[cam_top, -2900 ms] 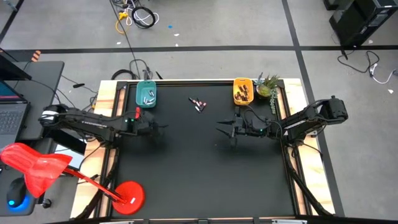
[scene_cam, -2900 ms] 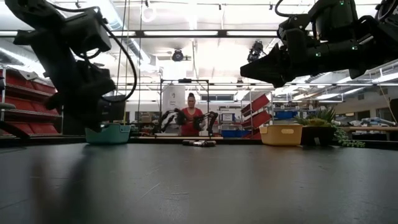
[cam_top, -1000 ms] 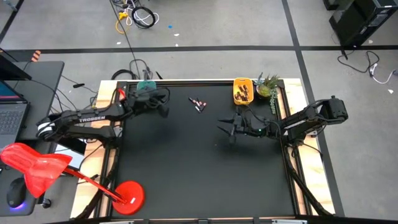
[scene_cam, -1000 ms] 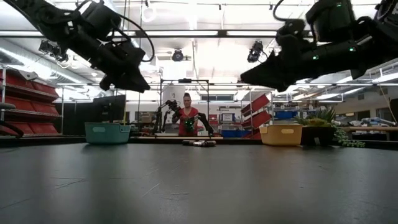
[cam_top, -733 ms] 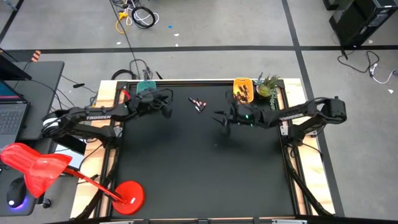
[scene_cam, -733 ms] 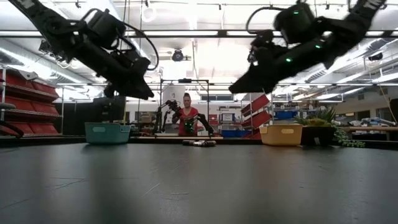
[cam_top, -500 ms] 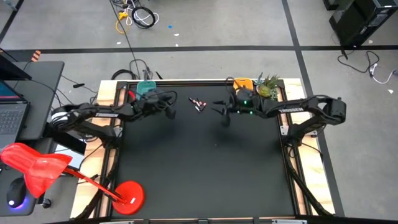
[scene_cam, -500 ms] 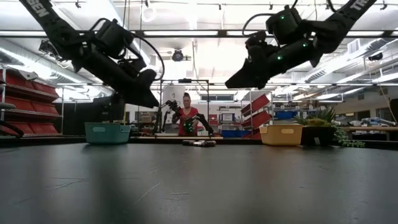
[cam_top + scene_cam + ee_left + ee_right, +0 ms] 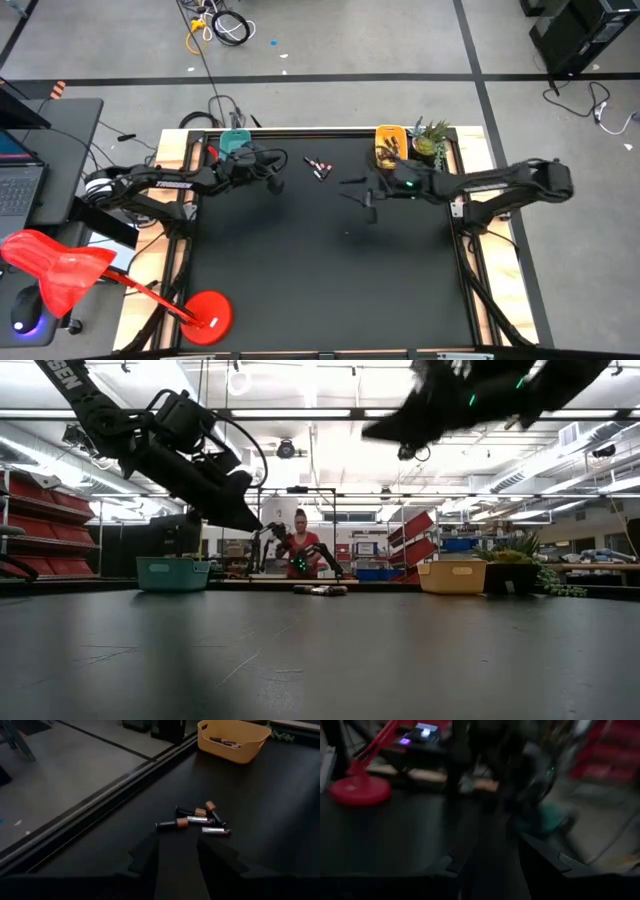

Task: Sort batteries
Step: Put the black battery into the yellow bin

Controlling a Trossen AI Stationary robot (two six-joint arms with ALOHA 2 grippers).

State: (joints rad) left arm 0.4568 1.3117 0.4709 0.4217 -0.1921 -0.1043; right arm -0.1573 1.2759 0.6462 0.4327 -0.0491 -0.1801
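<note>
Now I judge the approach matters most: my left gripper [image 9: 177,852], fingers part-open and empty, hovers near the small dark, copper-ended cylindrical batteries [image 9: 195,821] clustered on the black table [image 9: 260,820], so I should straddle one only.

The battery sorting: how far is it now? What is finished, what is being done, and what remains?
Some batteries already lie in the yellow tray; the left arm hides the teal tray from above. The left gripper is open and empty above the mat, facing the loose batteries. The right gripper is also raised, holding nothing that I can see. Left: this small cluster on the mat, not yet picked up.
</note>
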